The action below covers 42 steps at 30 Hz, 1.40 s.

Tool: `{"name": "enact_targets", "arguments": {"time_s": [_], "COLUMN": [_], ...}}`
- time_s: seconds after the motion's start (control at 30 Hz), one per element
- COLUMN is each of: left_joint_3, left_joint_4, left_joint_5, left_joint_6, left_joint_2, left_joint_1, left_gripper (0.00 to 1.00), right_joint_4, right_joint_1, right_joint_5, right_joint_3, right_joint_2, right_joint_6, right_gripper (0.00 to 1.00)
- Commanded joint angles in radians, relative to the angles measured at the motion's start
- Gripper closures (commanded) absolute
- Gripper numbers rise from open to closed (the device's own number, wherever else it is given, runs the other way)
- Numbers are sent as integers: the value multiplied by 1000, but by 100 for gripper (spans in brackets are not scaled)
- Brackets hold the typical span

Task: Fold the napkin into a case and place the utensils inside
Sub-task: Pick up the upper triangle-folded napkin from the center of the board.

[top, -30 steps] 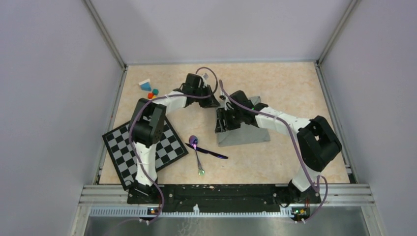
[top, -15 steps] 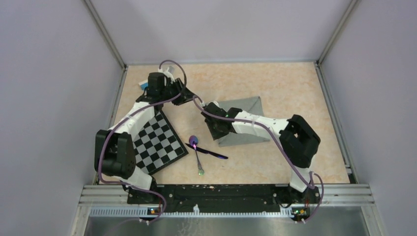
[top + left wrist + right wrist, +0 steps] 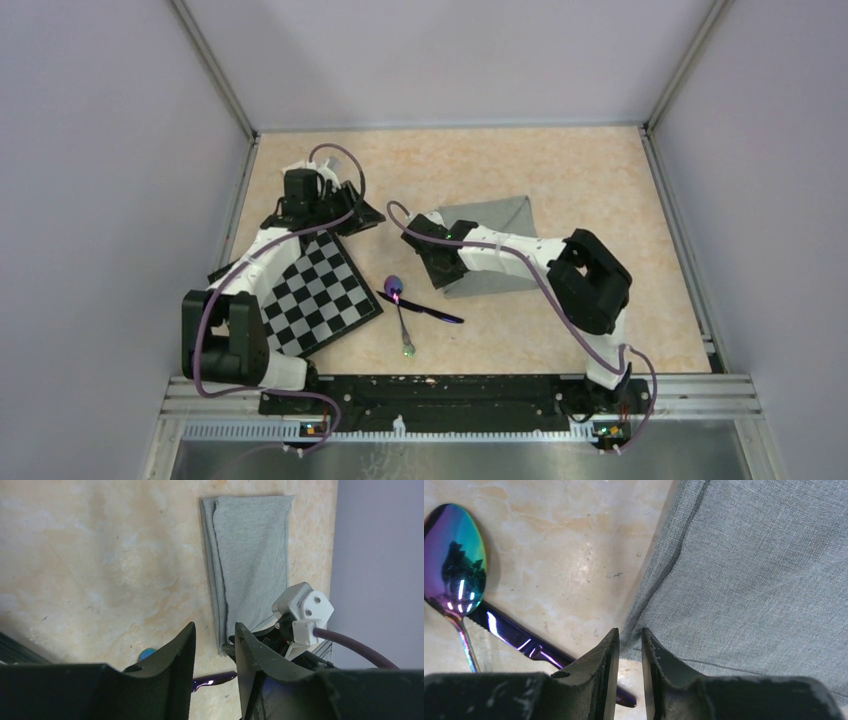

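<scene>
Napkin (image 3: 500,218) and utensils lie apart on the table (image 3: 580,170) in the overhead view. The grey-green cloth sits folded right of centre. The spoon (image 3: 404,325) and the knife (image 3: 440,315) lie crossed just near-left of it, beside the checkered board (image 3: 320,295). My left gripper (image 3: 372,218) hangs by the board's far corner, well left of the cloth. My right gripper (image 3: 447,278) is down at the cloth's near-left corner.

From my left wrist, the fingers stand partly spread with nothing between them — just the table shows in the gap, with the knife's end and the napkin's corner on it. Beyond them the napkin (image 3: 250,555) lies flat as a long layered strip, with my right arm (image 3: 302,607) at one end of it.

From my right wrist, the fingers stand almost together right at the napkin's (image 3: 749,580) edge, a sliver of cloth showing in the slit — whether they pinch it I cannot tell. The spoon's (image 3: 456,565) bowl and the knife (image 3: 519,637) lie on the table just left of that edge, clear of the cloth.
</scene>
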Motion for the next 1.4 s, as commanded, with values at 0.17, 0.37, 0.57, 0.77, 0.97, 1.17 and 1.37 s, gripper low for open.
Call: {"name": "enact_targets", "arguments": {"time_s": [0.17, 0.37, 0.57, 0.77, 0.97, 1.17, 1.37], "left_joint_3": [-32, -40, -75, -112, -169, -177, -131], "left_joint_4": [13, 16, 29, 59, 182, 416, 547], "left_joint_5": [56, 69, 84, 105, 152, 172, 68], "left_joint_6": [43, 38, 33, 18, -81, -318, -520], "left_joint_2": [-47, -57, -66, -52, 0, 134, 279], "left_joint_1": [34, 36, 36, 35, -4, -119, -191], "left_gripper": [59, 59, 59, 59, 40, 24, 17], "right_joint_4": [-22, -27, 23, 30, 63, 167, 261], "right_joint_1": [13, 11, -16, -41, -41, -58, -96], "right_joint_5": [31, 24, -48, -15, 45, 21, -54], "right_joint_3": [43, 33, -37, -74, -68, -147, -241], "right_joint_2": [48, 73, 70, 65, -6, -150, -251], "right_joint_6": [26, 4, -12, -25, -65, -97, -102], "right_gripper": [71, 66, 62, 92, 100, 100, 100]}}
